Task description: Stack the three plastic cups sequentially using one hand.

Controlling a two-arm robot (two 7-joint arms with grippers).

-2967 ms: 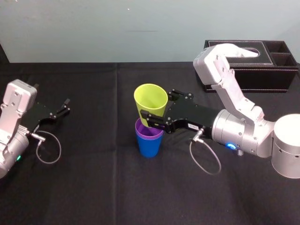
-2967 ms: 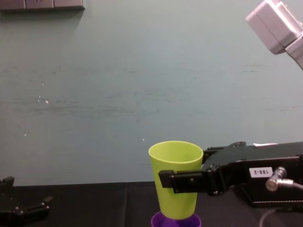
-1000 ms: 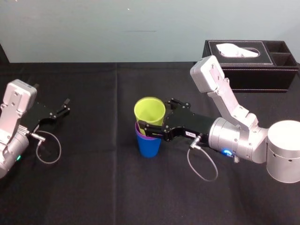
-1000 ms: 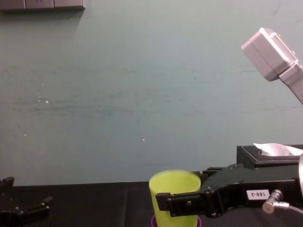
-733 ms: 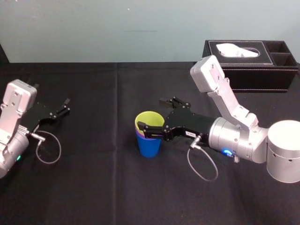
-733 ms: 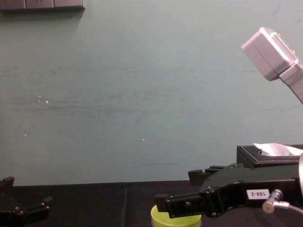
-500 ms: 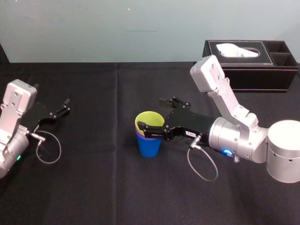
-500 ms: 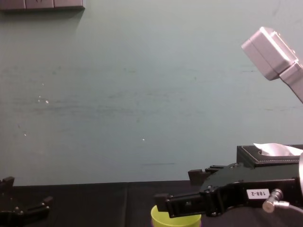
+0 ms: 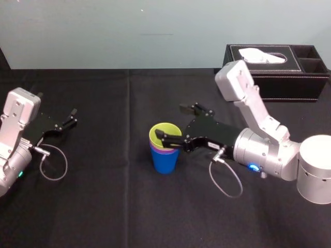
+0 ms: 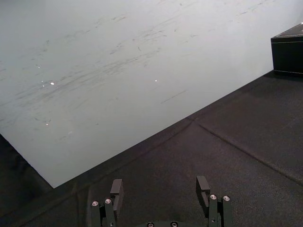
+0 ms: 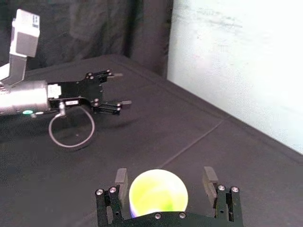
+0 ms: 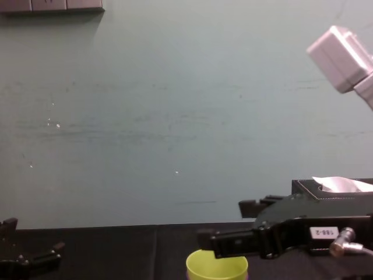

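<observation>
Right tool [image 9: 169, 121] released — spread astride nested cups [image 9: 165, 155], left tool [image 9: 74, 116] parked, splayed, black tablecloth [image 9: 103, 206], teal wall [image 9: 103, 31].

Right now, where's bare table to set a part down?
Free: the near edge of the table, in front of the cups; between the left tool and the cups; the back left along the wall. Crowded: the right tool, open, straddles the cups; the tissue box fills the back right.

A blue cup [image 9: 164, 161] and tissue box [image 9: 289, 77] stand on black table [image 9: 103, 206].
</observation>
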